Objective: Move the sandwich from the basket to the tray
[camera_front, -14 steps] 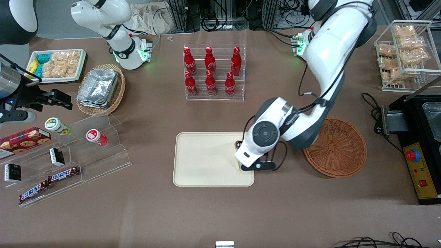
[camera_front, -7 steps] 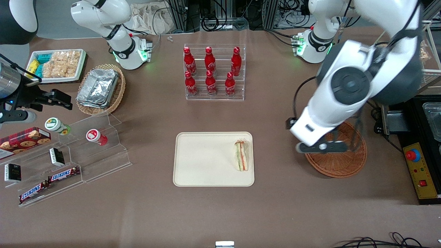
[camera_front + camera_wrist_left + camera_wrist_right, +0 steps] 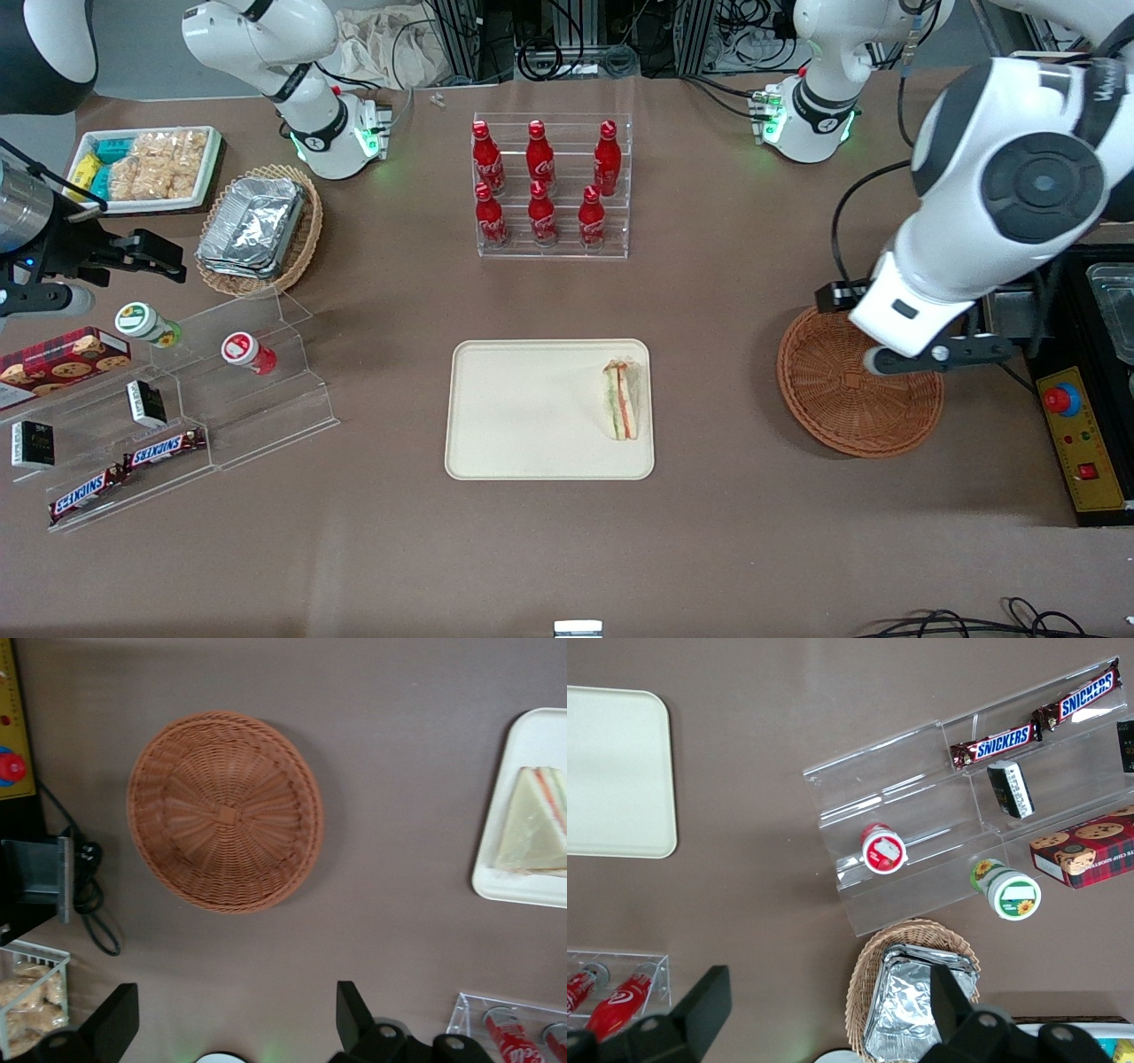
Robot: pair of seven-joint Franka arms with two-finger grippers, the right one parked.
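In the front view, the sandwich (image 3: 620,400) is seen lying on the tray (image 3: 523,416), near its edge toward the basket (image 3: 828,416); in the left wrist view, the gripper (image 3: 235,1028) is held high with fingers apart, seemingly empty; the rim-side placement could be disturbed if the tray were knocked

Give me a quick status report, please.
Pincer open, empty, high above round reddish-brown wicker basket. Triangular white-bread sandwich lies on cream rectangular tray. Nothing obstructing.
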